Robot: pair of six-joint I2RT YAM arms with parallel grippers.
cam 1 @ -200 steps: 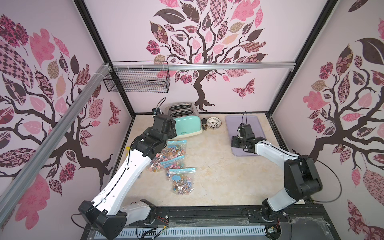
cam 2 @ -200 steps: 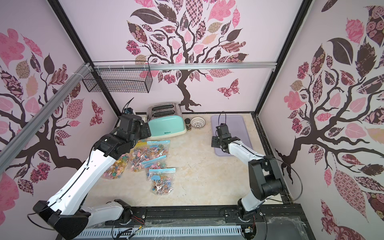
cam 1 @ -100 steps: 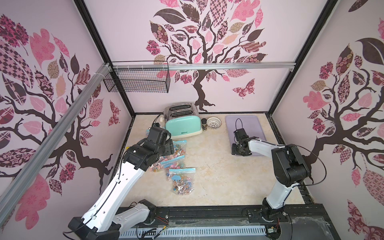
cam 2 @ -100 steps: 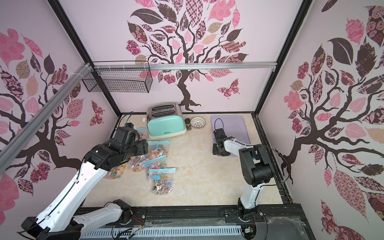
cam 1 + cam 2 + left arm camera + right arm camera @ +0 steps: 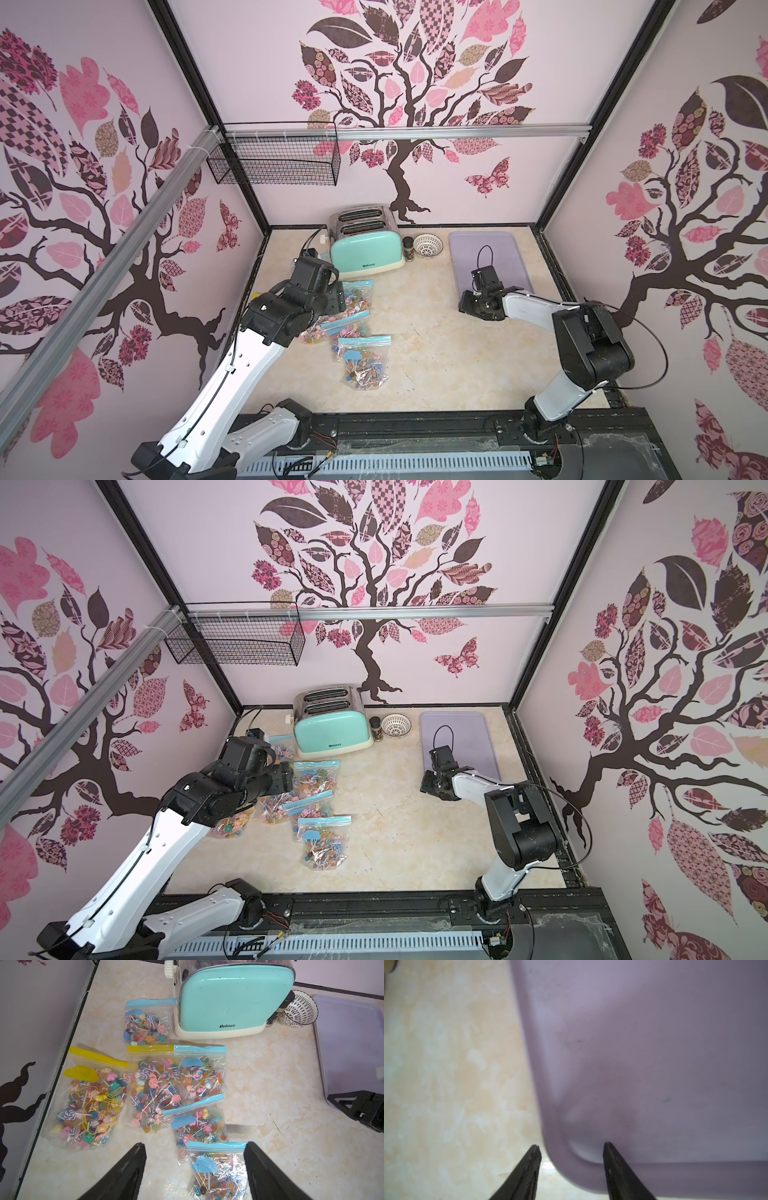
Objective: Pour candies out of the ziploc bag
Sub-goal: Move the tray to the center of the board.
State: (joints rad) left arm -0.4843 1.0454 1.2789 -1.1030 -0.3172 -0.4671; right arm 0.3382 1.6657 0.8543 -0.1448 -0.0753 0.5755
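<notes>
Both spread: my left hand, drawn back from toaster, over half-cropped ziploc bag; right hand astride tray corner.

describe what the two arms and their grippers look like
Both arms have white shells on the long links and chunky black joints: left arm, right arm. Thin black cables loop along each. The left gripper and right gripper have black, tapering fingers with textured inner faces.

White-shelled arms, black joints, looping black cables, ribbed black fingers
</notes>
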